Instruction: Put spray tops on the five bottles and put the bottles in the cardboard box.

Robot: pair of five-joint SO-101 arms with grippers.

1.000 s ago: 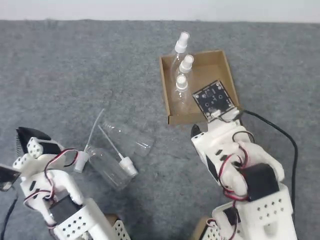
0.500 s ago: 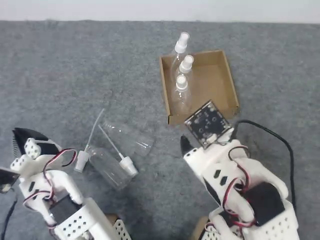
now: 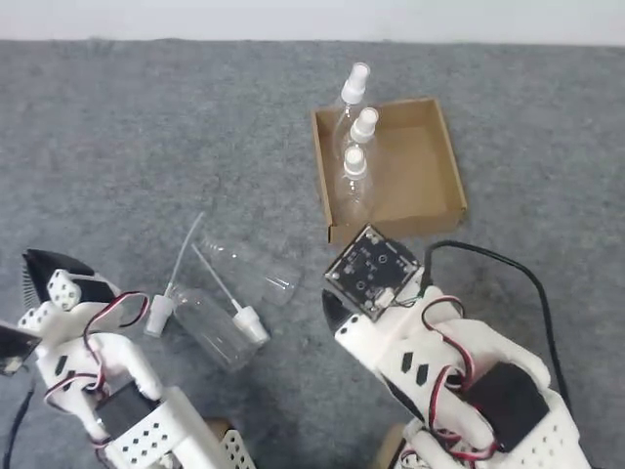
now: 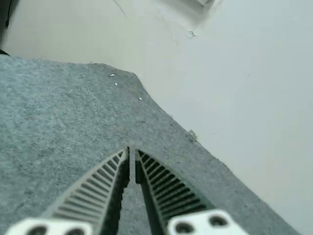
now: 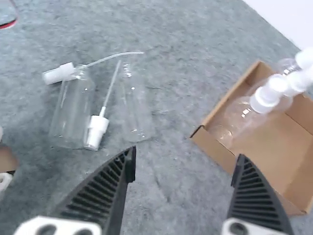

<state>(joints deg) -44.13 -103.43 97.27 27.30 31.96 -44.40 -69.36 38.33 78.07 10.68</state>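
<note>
1. Right gripper (image 5: 182, 164): jaws spread wide and holding nothing. It hangs over the carpet (image 3: 146, 127), between the loose parts and the cardboard box (image 3: 418, 176).
2. Left gripper (image 4: 132, 152): jaws pressed together and empty. It points at bare carpet and the wall (image 4: 234, 73), away from the work.
3. Box contents: three capped bottles (image 3: 354, 188) stand along one side wall. The top of the farthest one rises above the far rim.
4. Outstanding: two loose bottles (image 3: 252, 266) lie uncapped on the carpet, side by side. One spray top (image 3: 156, 315) lies just beside a bottle neck. The other spray top (image 3: 250, 322) rests against the bottle nearer the arms (image 3: 207, 322).
5. Risk: the bottles are round and clear, and would likely roll or squirt free if pinched off centre.
6. Risk: the thin dip tubes (image 5: 111, 88) could bend or miss the neck if a top is held askew. Threading probably needs both arms, and the left one is turned away.
7. Risk: lifting the nearer bottle would likely tip off the top leaning on it.
8. Risk: the box looks light, so a nudge during loading could shift it or topple the standing bottles.
</note>
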